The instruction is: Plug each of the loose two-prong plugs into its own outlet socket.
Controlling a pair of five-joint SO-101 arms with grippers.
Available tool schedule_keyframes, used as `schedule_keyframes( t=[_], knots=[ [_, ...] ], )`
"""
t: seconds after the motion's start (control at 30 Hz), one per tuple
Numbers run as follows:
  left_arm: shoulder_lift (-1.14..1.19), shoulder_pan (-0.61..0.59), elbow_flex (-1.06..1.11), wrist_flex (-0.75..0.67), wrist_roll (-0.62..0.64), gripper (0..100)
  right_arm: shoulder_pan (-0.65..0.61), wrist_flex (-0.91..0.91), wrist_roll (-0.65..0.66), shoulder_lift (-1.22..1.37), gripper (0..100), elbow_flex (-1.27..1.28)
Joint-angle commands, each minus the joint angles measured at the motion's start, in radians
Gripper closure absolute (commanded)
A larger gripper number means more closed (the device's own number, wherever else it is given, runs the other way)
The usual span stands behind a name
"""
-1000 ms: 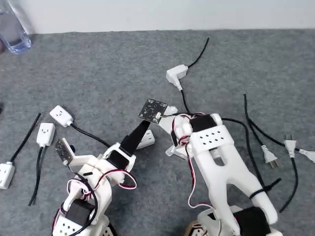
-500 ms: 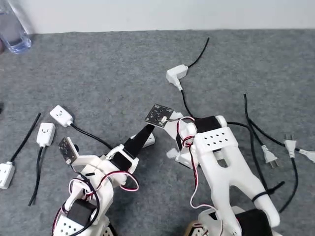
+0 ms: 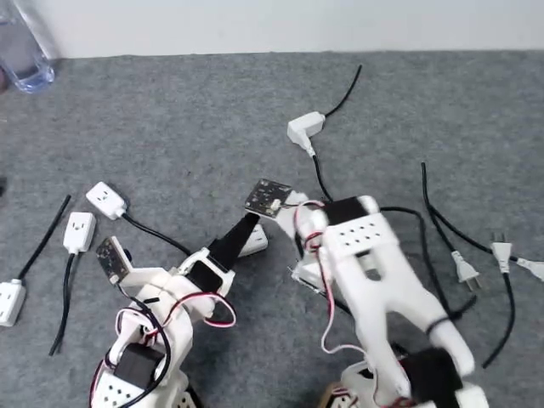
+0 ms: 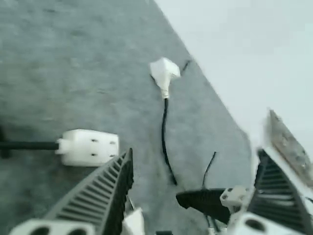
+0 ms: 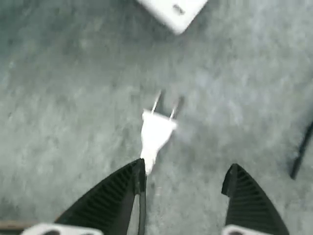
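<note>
Looks like pick-up: right hand (image 5: 186,171), spread apart, over loose plug (image 5: 157,128); next centre, lower, clamp; left hand (image 4: 195,161) also apart.

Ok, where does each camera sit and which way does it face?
High view: fixed above the table, looking down; left arm and right arm show.
Left wrist view: on the left arm, looking past its open left gripper at an outlet socket.
Right wrist view: on the right arm, looking down through its open right gripper at a two-prong plug.
Shared: high and left wrist views both show the far white connector.
</note>
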Motion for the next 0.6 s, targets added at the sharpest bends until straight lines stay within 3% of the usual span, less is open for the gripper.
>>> schedule_keyframes(
  t=[0.0,0.17,0.3,0.57],
  knots=[
    [-0.014,-0.081,-0.056,0.055,0.0,62,-0.015,-0.117,-0.127,0.077,74.6,-0.015],
    [-0.014,-0.288,-0.065,0.175,-0.086,62,-0.053,-0.137,-0.213,0.102,74.6,-0.012],
    [-0.014,-0.465,-0.061,0.187,-0.123,62,-0.087,-0.189,-0.215,0.056,74.6,0.063],
    [-0.014,-0.483,-0.044,0.175,-0.124,62,-0.122,-0.285,-0.276,-0.008,74.6,0.222]
  ],
)
